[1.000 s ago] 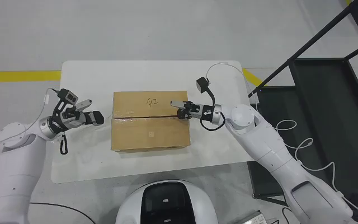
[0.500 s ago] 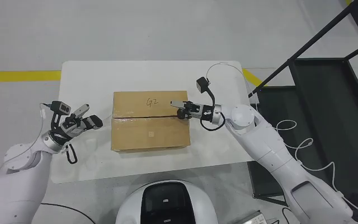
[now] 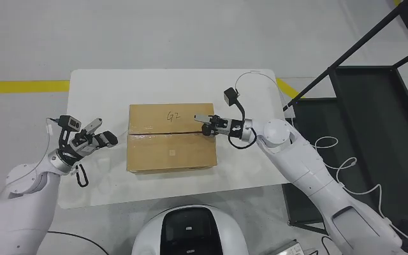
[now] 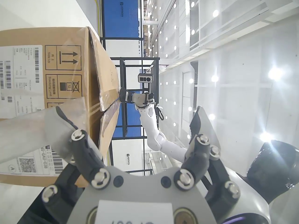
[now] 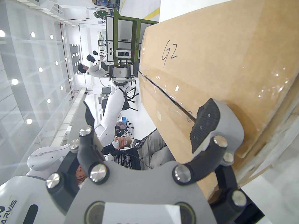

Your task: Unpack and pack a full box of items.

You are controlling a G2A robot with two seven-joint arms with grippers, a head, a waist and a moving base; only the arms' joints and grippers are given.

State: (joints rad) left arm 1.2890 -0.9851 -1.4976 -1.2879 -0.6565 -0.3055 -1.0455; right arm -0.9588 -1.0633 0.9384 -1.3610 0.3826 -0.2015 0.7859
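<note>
Left gripper (image 3: 105, 129) edges back from the box (image 3: 171, 148), open and empty; right gripper (image 3: 202, 124) stays spread at its seam.

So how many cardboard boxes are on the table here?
1. The cardboard box sits in the middle of the table, flaps closed, with the left gripper off one end and the right gripper at the seam on the other. Its contents are hidden.

the left claw (image 3: 105, 129) now sits slightly nearer the robot's edge of the white desk (image 3: 95, 89) than a second ago. its wrist swings back and away from the closed brown cardboard box (image 3: 171, 137), so the claw angles obliquely toward the box's side rather than pointing straight at it.
</note>
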